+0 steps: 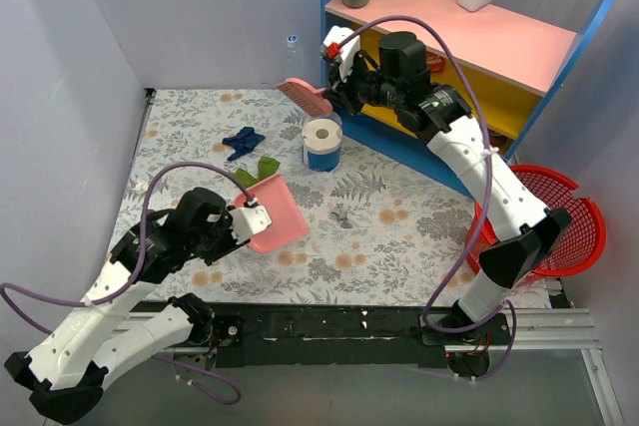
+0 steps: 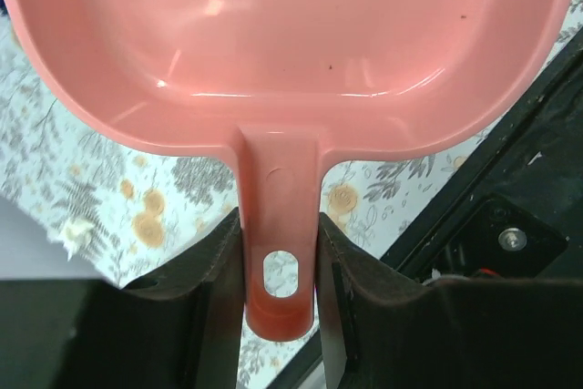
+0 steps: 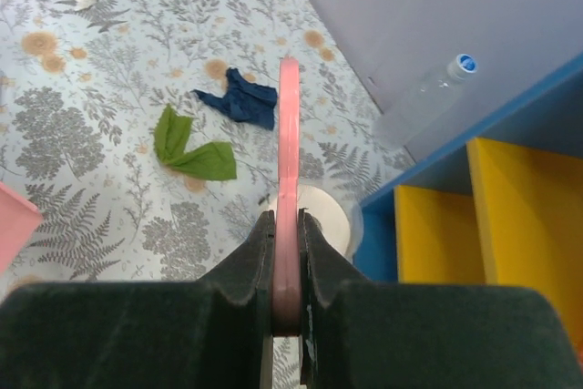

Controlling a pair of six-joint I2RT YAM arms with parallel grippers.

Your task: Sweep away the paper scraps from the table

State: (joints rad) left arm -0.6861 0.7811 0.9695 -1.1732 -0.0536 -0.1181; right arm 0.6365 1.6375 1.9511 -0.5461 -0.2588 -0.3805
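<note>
Dustpan and brush both in hand, scraps lying mid-table.
Nearest, the left gripper (image 2: 278, 236) is clenched on the handle of the pink plastic dustpan (image 1: 277, 214). Just past its lip, on the floral-clothed table (image 1: 399, 236), lie a crumpled green paper scrap (image 1: 258, 169) and a dark blue scrap (image 1: 243, 141). They look featherlight and likely to skitter, so better brushed than pinched. Beyond, a white paper roll in a blue cup (image 1: 321, 139) crowds them, and above it the right gripper (image 3: 287, 225) clamps the pink brush (image 1: 306, 97).

dustpan (image 2: 273, 43): pink, fills the top, dark specks inside
handle (image 2: 278, 189): pinched between both fingers, hole near its end
left gripper (image 2: 278, 243): closed on handle
table (image 2: 109, 179): floral cloth below
scrap (image 2: 77, 232): whitish, left, apart from dustpan
rail (image 2: 510, 189): black, right
</note>
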